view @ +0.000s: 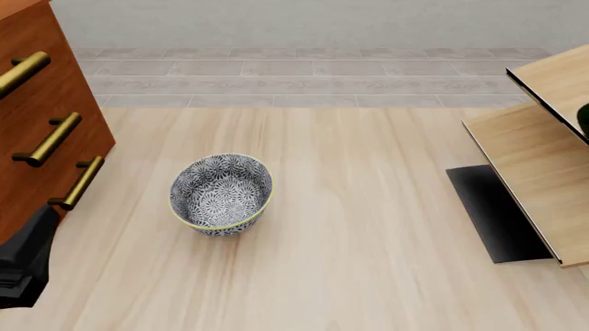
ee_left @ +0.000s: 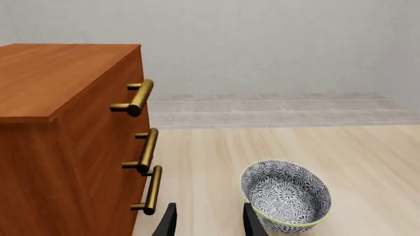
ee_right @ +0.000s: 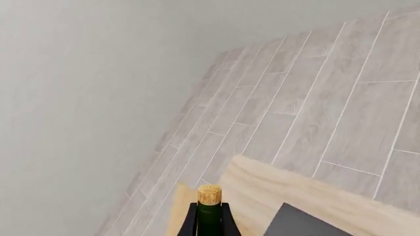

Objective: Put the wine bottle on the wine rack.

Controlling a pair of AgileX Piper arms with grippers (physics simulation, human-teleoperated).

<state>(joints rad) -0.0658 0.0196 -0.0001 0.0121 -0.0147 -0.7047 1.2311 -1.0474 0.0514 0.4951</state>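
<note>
Up close, the left wrist view shows the left gripper with fingers parted and nothing between them, beside the patterned bowl and the cabinet. From the front, the wine rack sits at the table's right edge, and a dark sliver at that edge may be the bottle. Seen from the right wrist, the right gripper clamps the wine bottle at its neck, cork pointing along the fingers. Held only by the neck, the body could swing and miss or strike the slanted boards.
</note>
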